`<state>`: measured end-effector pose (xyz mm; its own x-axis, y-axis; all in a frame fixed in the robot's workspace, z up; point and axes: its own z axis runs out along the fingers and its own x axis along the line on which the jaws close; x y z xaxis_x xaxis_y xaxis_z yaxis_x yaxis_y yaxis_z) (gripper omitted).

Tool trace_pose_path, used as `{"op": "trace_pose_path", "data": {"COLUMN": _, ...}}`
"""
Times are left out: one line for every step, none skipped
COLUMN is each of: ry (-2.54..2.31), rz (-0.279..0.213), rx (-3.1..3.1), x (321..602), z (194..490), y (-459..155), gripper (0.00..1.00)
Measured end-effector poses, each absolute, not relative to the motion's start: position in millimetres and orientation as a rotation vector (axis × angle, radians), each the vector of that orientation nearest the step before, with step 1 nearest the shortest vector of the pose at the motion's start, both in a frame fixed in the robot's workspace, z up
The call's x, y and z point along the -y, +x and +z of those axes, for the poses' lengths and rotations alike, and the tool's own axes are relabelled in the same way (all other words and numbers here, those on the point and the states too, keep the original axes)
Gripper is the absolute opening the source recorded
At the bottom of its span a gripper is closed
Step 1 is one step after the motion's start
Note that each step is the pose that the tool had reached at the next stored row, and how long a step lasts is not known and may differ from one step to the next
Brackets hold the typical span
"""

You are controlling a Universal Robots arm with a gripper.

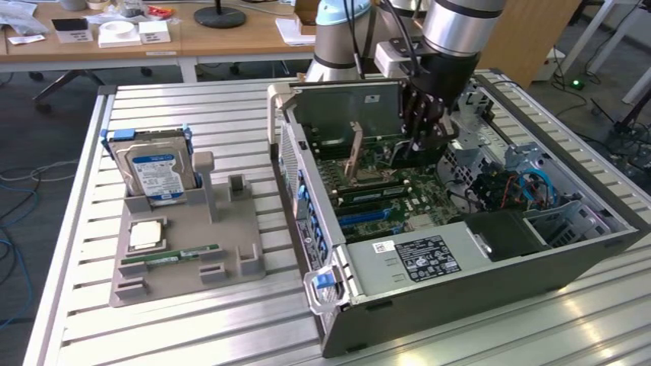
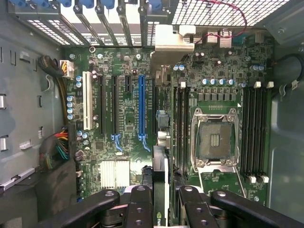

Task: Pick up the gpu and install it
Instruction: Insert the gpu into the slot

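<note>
We can read nothing for certain: the blue label (image 1: 155, 175) on the hard drive (image 1: 133, 146), well apart from the hand (image 1: 425, 149), and the black sticker (image 1: 428, 259) on the case (image 1: 447, 297), nearer it, carry print too small to tell.

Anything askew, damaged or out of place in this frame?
Nothing stands out. The gripper holds the gpu edge-on above the motherboard slots in the open case; the hard drive and RAM stick sit in their tray.

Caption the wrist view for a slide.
Jaws shut on the gpu, held edge-on over the motherboard.
</note>
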<state>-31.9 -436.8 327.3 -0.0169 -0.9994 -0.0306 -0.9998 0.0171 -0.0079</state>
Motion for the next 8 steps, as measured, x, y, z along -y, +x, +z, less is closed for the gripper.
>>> {"op": "trace_pose_path", "data": {"ry": -2.183, "rz": 0.025, "rx": -2.221, "x": 436.8, "z": 326.7, "y": -31.9, "gripper": 0.26}}
{"op": "trace_pose_path", "data": {"ry": -2.183, "rz": 0.025, "rx": -2.221, "x": 436.8, "z": 326.0, "y": -31.9, "gripper": 0.26}}
{"op": "trace_pose_path", "data": {"ry": -2.183, "rz": 0.025, "rx": -2.221, "x": 436.9, "z": 325.3, "y": -31.9, "gripper": 0.26}}
{"op": "trace_pose_path", "data": {"ry": -2.183, "rz": 0.025, "rx": -2.221, "x": 436.8, "z": 324.8, "y": -31.9, "gripper": 0.26}}
{"op": "trace_pose_path", "data": {"ry": -2.184, "rz": 0.024, "rx": -2.221, "x": 436.8, "z": 324.8, "y": -31.9, "gripper": 0.26}}
{"op": "trace_pose_path", "data": {"ry": -2.183, "rz": 0.024, "rx": -2.221, "x": 436.9, "z": 324.8, "y": -31.9, "gripper": 0.26}}
{"op": "trace_pose_path", "data": {"ry": -2.183, "rz": 0.024, "rx": -2.221, "x": 436.9, "z": 324.8, "y": -31.9, "gripper": 0.26}}
{"op": "trace_pose_path", "data": {"ry": -2.183, "rz": 0.024, "rx": -2.221, "x": 436.9, "z": 324.7, "y": -31.9, "gripper": 0.26}}
